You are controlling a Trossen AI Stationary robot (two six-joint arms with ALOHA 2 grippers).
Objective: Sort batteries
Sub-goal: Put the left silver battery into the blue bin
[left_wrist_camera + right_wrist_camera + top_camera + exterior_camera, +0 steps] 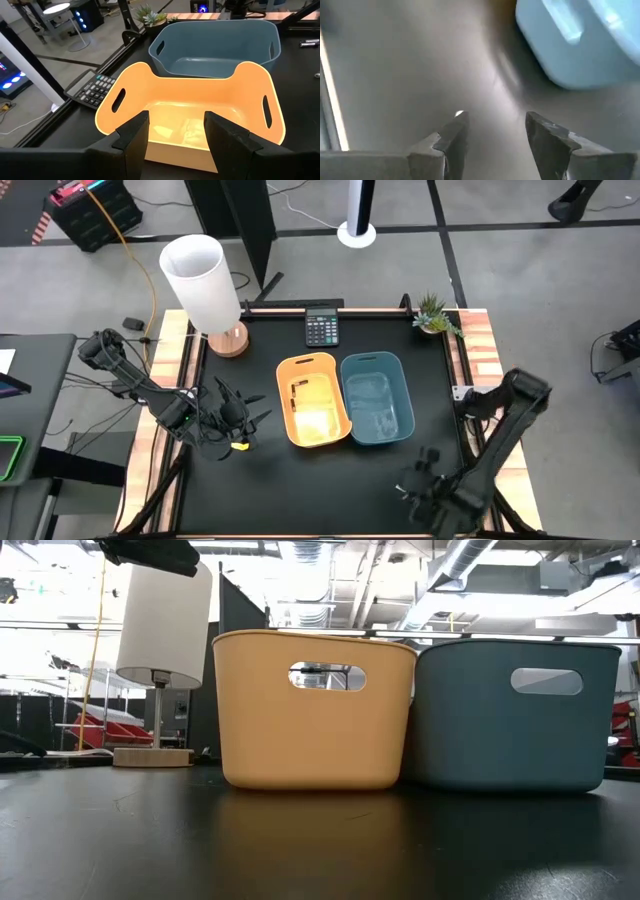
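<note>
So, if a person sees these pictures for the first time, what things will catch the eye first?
Most striking are the two plastic bins side by side at the middle of the black table: the orange plastic bin and, to its right, the blue-grey plastic bin. Next is the tall white cylindrical lamp on a wooden base at the table's far left corner. The left gripper, fingers open, faces the orange bin; the right gripper hangs open near the front right.

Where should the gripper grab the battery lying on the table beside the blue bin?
Mid-length on the battery, coming straight down. It lies flat on the black table, apart from the blue bin, so close across its slim width; pinched near an end it would probably swivel.
</note>
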